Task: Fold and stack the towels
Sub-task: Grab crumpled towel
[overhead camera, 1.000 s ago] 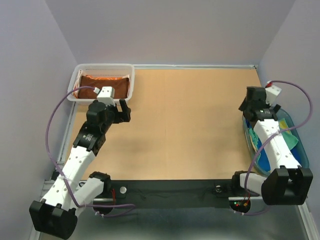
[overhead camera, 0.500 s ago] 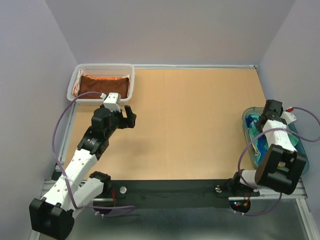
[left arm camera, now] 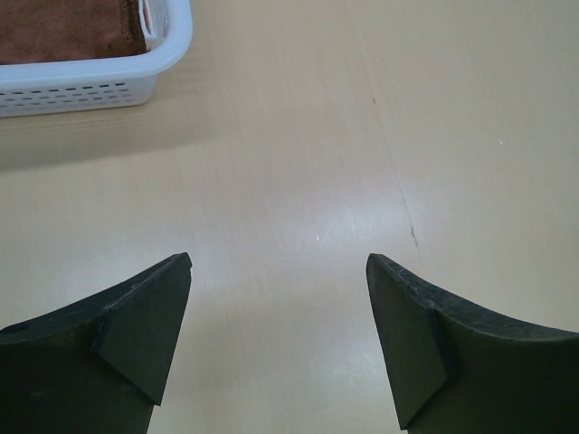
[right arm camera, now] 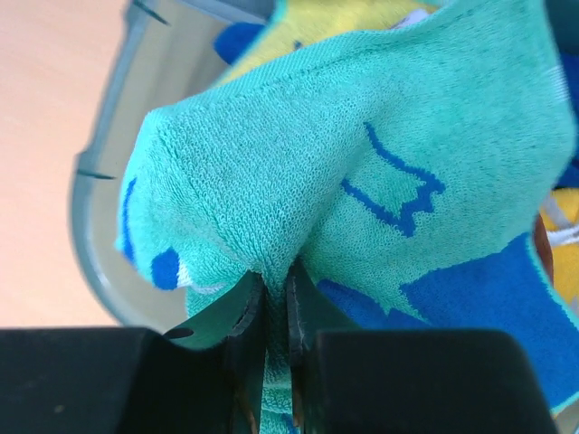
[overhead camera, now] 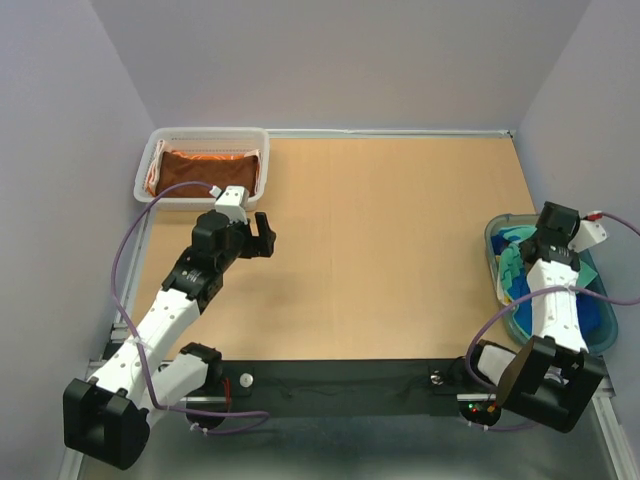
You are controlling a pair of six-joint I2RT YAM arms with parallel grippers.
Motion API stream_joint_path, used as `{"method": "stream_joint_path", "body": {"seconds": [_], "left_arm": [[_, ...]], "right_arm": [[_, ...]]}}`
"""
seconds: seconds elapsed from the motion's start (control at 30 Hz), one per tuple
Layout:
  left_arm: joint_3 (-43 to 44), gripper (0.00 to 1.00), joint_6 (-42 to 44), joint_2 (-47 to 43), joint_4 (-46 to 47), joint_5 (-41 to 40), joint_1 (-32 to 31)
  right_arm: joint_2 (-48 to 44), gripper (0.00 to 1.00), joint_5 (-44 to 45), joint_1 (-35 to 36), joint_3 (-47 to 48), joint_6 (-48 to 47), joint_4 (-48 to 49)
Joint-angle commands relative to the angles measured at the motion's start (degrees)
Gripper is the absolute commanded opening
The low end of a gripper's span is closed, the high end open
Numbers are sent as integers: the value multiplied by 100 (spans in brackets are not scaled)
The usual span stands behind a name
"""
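My right end effector (right arm camera: 276, 312) is clamped on a fold of the green towel (right arm camera: 362, 181). The two fingers are pressed nearly together, with a ridge of terry pinched between them. The towel bulges up and away from my fingertips, its long axis running ahead and off to the right, over the tub (right arm camera: 104, 190).

The tub wall curves past on the left of my fingers, and the bare desk (overhead camera: 380, 230) lies beyond it on that same side. I judge the coming move is to open my right fingers and let the fold go over the tub.

My left end effector (left arm camera: 280, 298) is spread wide with nothing between the fingers, only desk below. The basket (left arm camera: 90, 86) sits ahead and to its left, with the brown towel (left arm camera: 63, 27) inside. That arm is well apart from the green towel, so the right one owns this pick.

Some things I can't make out:
- **Depth of the bite:** my own fingers hide the towel's lower edge, so I can't tell how deep the grip goes.
- **Blue cloth (right arm camera: 488, 316):** it lies under the fold, and I can't tell whether it is the same towel or another one.
- **From above:** my right arm covers much of the tub, so the pile's extent is hidden.
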Motion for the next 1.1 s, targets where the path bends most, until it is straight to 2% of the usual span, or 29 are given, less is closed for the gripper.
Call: {"method": "stream_joint_path", "body": {"seconds": [0.0,0.1,0.13,0.23,0.27,0.33,0.37,0.43,0.47,0.53,0.67,0.77,0.83,0.93,1.07], "left_arm": [[97,89,59,-47,252,-11,-32],[97,89,68,-64,244,-37,-40],[106,89,59,-55,244,-46,-40],[106,89,77,-20,252,-55,-32],[106,89,68,23,252,-37,-40],[115,89,77,50,244,-28,-32],[115,89,77,76,252,-11,-40],[106,89,86,94,252,-37,-40],[106,89,86,103,244,-46,-40],[106,89,94,112,252,-63,-40],[106,89,94,156,244,-63,-32],[106,89,86,156,252,-72,-40],[97,89,86,147,252,-72,-40],[97,89,68,147,244,-37,-67],[97,88,77,138,235,16,-102]], "right_arm": [[-232,8,-307,-14,528,-309,197],[-223,7,-596,-5,598,-441,215],[-232,2,-789,56,572,-511,319],[-180,5,-730,503,546,-853,487],[-66,15,-677,696,580,-1002,487],[58,24,-554,829,590,-1100,479],[67,35,-492,943,546,-1118,479],[58,43,-509,988,502,-1118,487],[67,53,-535,988,493,-1118,487],[32,55,-457,988,475,-1092,479],[-170,55,376,988,300,-837,479],[-232,76,1273,901,212,-644,452],[-162,78,1415,734,220,-530,435],[-65,78,1031,312,150,-64,417],[-47,77,977,-171,-78,428,426]]}}
